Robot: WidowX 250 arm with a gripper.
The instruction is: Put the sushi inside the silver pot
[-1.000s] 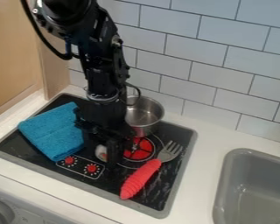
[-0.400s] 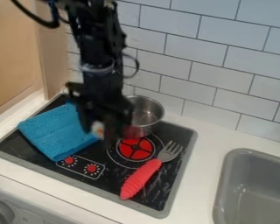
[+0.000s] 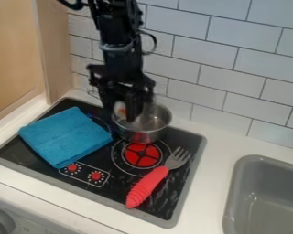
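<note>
Presently, the sushi piece (image 3: 119, 109), pale with a patch of orange, is found clamped in the black gripper (image 3: 122, 116), at the left side of the silver pot (image 3: 143, 136). It appears to be over or just inside the rim; which of the two cannot be determined. The gripper points downward, a posture judged suitable for lowering the piece past the wall and letting go. A small shift to the right would, in this inspector's judgement, give safer clearance; release at the present spot risks the piece catching on the rim.

The pot is upright on the far part of the black toy stovetop (image 3: 118, 196), its mouth facing up to receive the piece. Just on the near side of it lies a red burner disc (image 3: 141, 156). A folded blue cloth (image 3: 66, 137) lies flat to the left, apart from the intended drop. A toy fork (image 3: 150, 183) with a ribbed red handle rests diagonally to the near right, tines toward the far side. Two red knobs are set near the stovetop's near left edge.

The stovetop sits in a white counter (image 3: 225, 144). A grey sink (image 3: 235, 183) is at right, white wall tiles (image 3: 216, 52) stand behind, and a wooden panel (image 3: 11, 59) is at far left.
</note>
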